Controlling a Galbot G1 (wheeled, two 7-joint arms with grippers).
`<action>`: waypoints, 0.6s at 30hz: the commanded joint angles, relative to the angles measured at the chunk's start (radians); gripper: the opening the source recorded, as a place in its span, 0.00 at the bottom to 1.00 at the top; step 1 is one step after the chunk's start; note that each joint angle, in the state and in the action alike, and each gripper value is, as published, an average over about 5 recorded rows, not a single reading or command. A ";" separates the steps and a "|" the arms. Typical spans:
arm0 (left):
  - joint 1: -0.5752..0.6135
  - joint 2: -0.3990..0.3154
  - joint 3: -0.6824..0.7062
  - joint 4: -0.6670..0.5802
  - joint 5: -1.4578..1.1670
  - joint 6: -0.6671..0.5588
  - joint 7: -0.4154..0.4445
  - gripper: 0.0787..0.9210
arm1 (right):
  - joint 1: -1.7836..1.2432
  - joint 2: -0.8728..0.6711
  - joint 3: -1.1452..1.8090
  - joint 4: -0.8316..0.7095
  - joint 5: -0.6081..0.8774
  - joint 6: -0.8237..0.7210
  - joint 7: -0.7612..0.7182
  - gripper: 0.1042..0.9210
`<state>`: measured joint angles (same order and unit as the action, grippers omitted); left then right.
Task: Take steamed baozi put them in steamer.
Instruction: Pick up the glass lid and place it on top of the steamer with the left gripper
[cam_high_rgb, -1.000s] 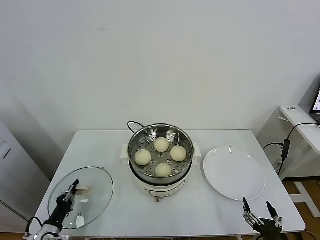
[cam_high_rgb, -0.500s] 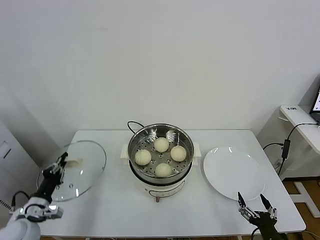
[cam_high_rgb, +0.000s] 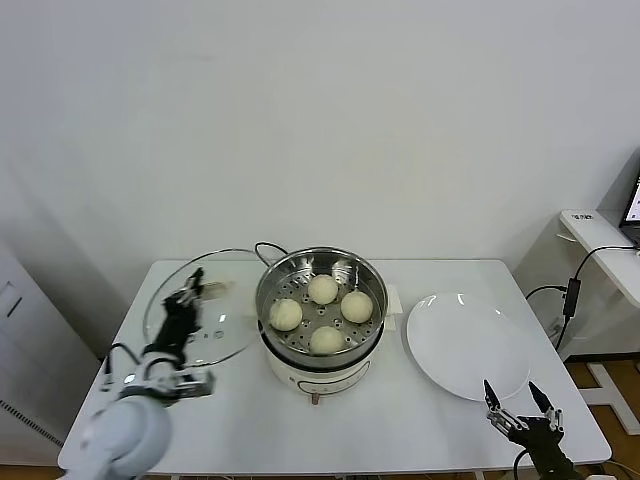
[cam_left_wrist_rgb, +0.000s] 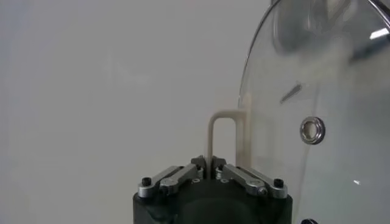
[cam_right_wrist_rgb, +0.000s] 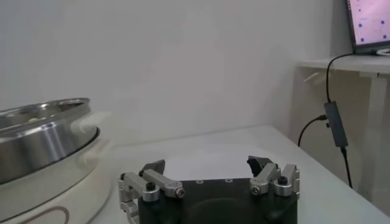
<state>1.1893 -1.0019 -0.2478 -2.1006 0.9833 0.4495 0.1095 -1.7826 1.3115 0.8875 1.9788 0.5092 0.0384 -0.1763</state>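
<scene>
Left pincer (cam_high_rgb: 186, 300) raised beside steamer (cam_high_rgb: 320, 315), clamping glass lid (cam_high_rgb: 205, 308) handle

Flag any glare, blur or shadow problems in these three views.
Head view: even light, sharp on the baozi in the steamer; the left arm's near end is blurred. Left wrist view: reflections streak the glass lid, whose handle the left gripper clamps. Right wrist view: laptop screen bright, right gripper sharp.

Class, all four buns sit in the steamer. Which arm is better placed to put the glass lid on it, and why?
The left. Its pincer is shut on the handle of the glass lid, held raised beside the steamer. The right pincer hangs open and empty at the table's near right corner.
</scene>
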 joint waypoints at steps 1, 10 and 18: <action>-0.317 -0.131 0.471 0.032 0.224 0.320 0.110 0.05 | -0.013 0.004 0.084 -0.015 0.003 -0.004 -0.020 0.88; -0.395 -0.252 0.631 0.168 0.346 0.336 0.168 0.05 | -0.013 0.005 0.110 -0.020 0.009 -0.004 -0.025 0.88; -0.431 -0.317 0.619 0.320 0.387 0.336 0.160 0.05 | -0.018 0.010 0.115 -0.029 0.013 0.005 -0.038 0.88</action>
<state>0.8585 -1.2100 0.2442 -1.9544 1.2611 0.7238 0.2411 -1.7977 1.3199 0.9779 1.9573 0.5188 0.0390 -0.2062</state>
